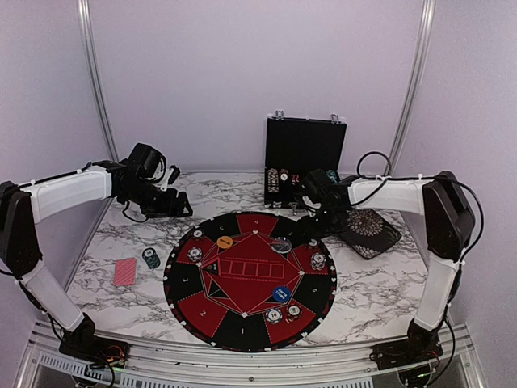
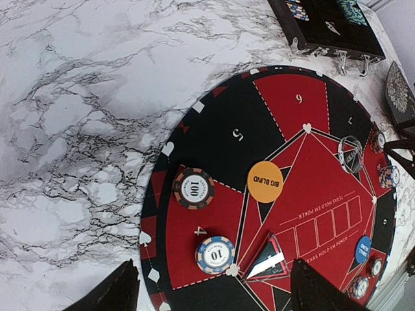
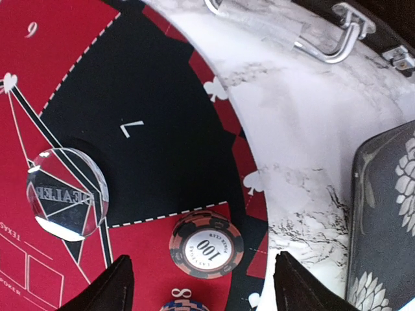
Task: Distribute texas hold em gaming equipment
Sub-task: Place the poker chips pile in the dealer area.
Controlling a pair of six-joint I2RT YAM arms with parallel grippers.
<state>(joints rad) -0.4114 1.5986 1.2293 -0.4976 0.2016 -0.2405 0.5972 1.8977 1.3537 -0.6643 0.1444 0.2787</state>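
Note:
The round mat carries several poker chips, an orange disc, a clear disc and a blue disc. A teal chip stack and red-backed cards lie on the table to its left. My left gripper hovers open and empty off the mat's back left; its view shows a 100 chip, a 10 chip and the orange disc. My right gripper is open and empty above a 100 chip in section 8, with the clear disc to its left.
An open black chip case with chips inside stands at the back behind the mat. A black patterned square dish lies right of the mat, beside my right gripper. The marble table ends at a metal rail in front.

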